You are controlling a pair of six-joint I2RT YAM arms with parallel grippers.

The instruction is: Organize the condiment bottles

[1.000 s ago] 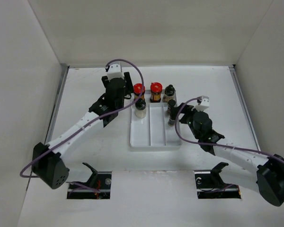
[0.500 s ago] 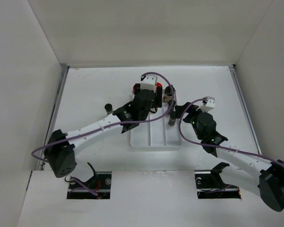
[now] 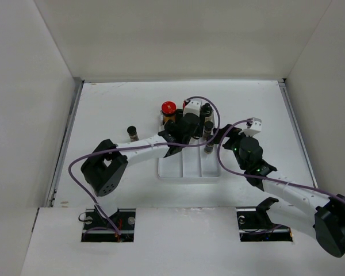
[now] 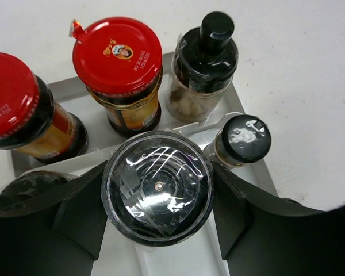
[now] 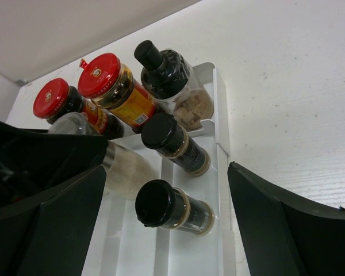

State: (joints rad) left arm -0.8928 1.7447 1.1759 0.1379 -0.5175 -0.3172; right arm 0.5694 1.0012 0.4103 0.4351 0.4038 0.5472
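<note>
Pinching the whitish jar (image 4: pixel 156 183) is the left end effector (image 4: pixel 156 198) (right end effector (image 5: pixel 167 227) spread).

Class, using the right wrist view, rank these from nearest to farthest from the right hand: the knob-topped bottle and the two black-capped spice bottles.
From the right hand:
1. The lower black-capped spice bottle, in the white tray, right compartment.
2. The upper black-capped spice bottle, just behind it.
3. The knob-topped bottle, at the tray's far end.

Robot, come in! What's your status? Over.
Left fingers shut on grey-lidded jar over tray. Right fingers open, empty. One black-capped bottle alone outside tray.
</note>
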